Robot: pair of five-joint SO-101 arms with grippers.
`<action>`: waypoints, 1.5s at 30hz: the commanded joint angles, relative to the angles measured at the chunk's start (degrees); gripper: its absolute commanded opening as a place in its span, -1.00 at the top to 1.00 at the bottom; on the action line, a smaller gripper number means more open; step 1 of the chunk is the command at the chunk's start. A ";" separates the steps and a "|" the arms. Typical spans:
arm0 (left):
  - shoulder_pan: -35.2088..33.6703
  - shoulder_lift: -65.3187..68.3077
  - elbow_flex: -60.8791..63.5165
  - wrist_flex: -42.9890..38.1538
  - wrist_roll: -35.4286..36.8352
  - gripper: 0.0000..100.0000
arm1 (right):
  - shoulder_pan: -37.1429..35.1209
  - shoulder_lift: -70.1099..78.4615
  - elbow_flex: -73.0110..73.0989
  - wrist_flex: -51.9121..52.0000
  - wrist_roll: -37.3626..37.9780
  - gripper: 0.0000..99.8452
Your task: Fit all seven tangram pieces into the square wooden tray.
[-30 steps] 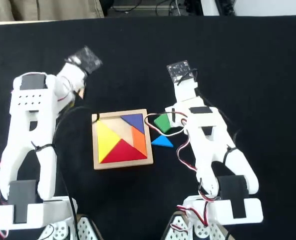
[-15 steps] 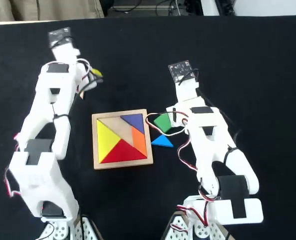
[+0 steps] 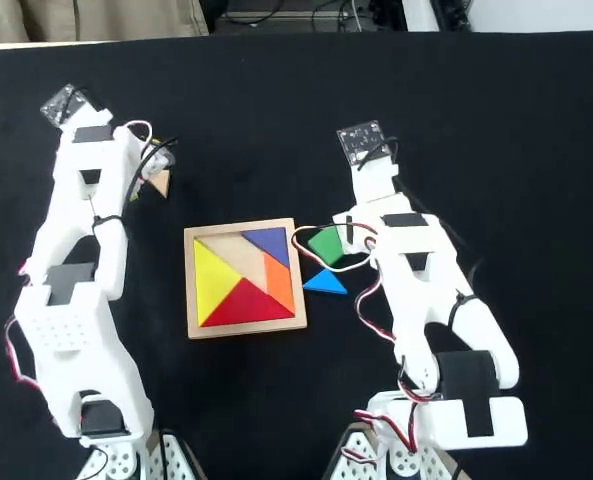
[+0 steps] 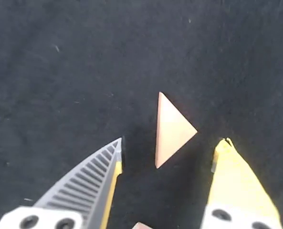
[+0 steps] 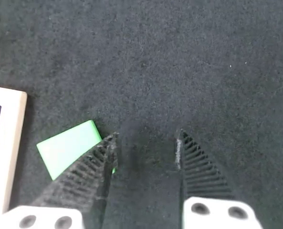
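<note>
Pickup step in hand: left gripper (image 4: 172,141), jaws spread, hangs over tan triangle (image 4: 171,128) lying on table (image 3: 476,120), apart from tray (image 3: 244,327). Next move calls for descent, then closure across the triangle. Right gripper (image 5: 146,138), likewise spread, sits just beside green square (image 5: 67,148).

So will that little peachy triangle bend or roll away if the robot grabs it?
Probably neither. The triangle looks flat and stiff with straight edges, so it should keep its shape and not roll. It lies thin on the black cloth, so the open left gripper straddling it may twist or tip it when pinching.
</note>
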 commanded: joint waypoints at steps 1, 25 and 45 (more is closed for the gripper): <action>2.51 2.55 -4.35 -1.41 0.53 0.40 | 0.35 -0.22 -0.31 -1.05 0.62 0.62; 1.01 23.82 -38.46 20.92 0.88 0.56 | 0.35 -0.22 -0.31 -1.05 0.62 0.62; 1.45 26.81 -52.35 33.76 0.44 0.65 | 0.35 -0.22 -0.40 -1.14 0.62 0.62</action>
